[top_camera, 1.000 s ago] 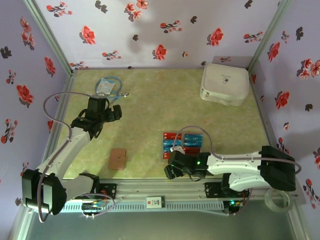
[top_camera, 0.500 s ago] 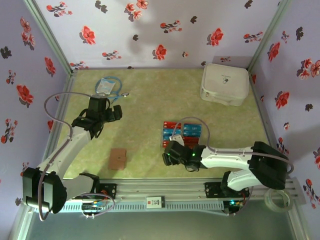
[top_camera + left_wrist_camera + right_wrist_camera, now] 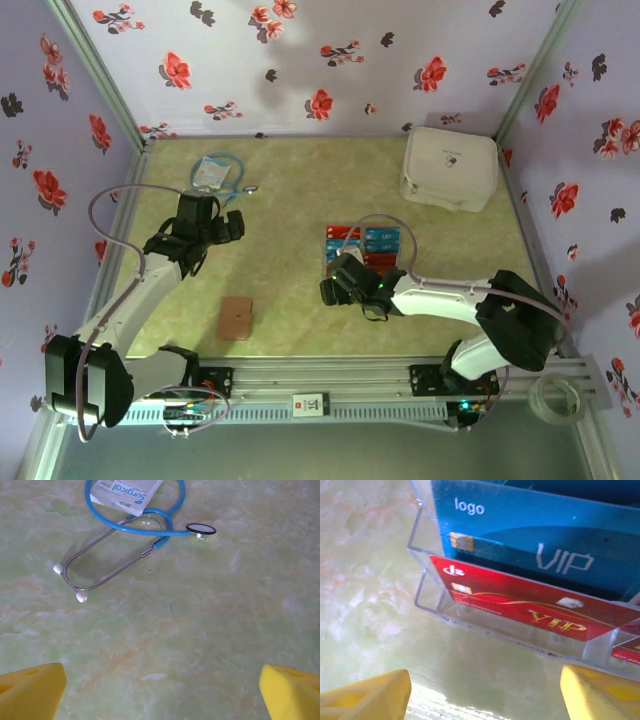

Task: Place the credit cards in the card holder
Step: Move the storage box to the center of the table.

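The right gripper (image 3: pixel 338 280) has its jaws spread, the two yellow fingertips (image 3: pixel 367 697) standing wide apart with only bare green marbled tabletop (image 3: pixel 375 595) between them. Just ahead of those jaws stands a clear tiered rack (image 3: pixel 427 587) that holds the credit cards (image 3: pixel 365 248). The rack's front lip is close in front of the fingertips but not touching them, and it sits somewhat toward the right-hand finger rather than centred in the gap. In the lowest tier, nearest the jaws, a red card (image 3: pixel 530 607) marked VIP leans back. Behind and above it stands a blue card (image 3: pixel 530 545) with a chip, the word "logo" and VIP in pale letters. The corner of another red card (image 3: pixel 625 652) shows in the next compartment, beyond the right-hand finger. No card lies between the fingers. The card holder (image 3: pixel 237 317), a small flat brown square, lies on the table well apart from these jaws, off to their left side and closed as far as the overhead view lets me tell. The left gripper (image 3: pixel 230 225) is also open, its yellow fingertips (image 3: pixel 30 690) at full spread over bare table and pinching nothing. The card holder lies well behind these jaws. Ahead of them, well clear, lies a blue-tubed stethoscope (image 3: pixel 150 530), and past that a blue-and-white packet (image 3: pixel 125 492) printed "Surgical".
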Robot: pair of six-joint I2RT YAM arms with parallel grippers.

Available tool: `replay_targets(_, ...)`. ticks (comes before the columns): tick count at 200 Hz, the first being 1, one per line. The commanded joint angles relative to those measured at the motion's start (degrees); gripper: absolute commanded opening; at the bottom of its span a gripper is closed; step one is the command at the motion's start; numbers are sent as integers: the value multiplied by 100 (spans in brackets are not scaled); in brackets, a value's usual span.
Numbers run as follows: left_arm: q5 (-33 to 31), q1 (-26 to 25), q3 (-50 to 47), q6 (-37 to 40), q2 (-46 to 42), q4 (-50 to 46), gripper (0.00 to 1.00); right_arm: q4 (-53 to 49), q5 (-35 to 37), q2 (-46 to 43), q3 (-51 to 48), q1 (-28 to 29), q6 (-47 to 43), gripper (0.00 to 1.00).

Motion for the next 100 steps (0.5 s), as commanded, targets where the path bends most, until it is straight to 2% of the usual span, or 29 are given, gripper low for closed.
replay_targets(1,-93,-45,37,63,-85,-133,100,-46,-314,-337,-2,104,-12,79)
replay_targets(29,-86,-44,54,33,-70,-93,100,-24,-485,-219,78,245,23,79)
replay_targets(100,-89,-16,115,-165,55,-209,100,243,-526,1035,892,537,-108,78)
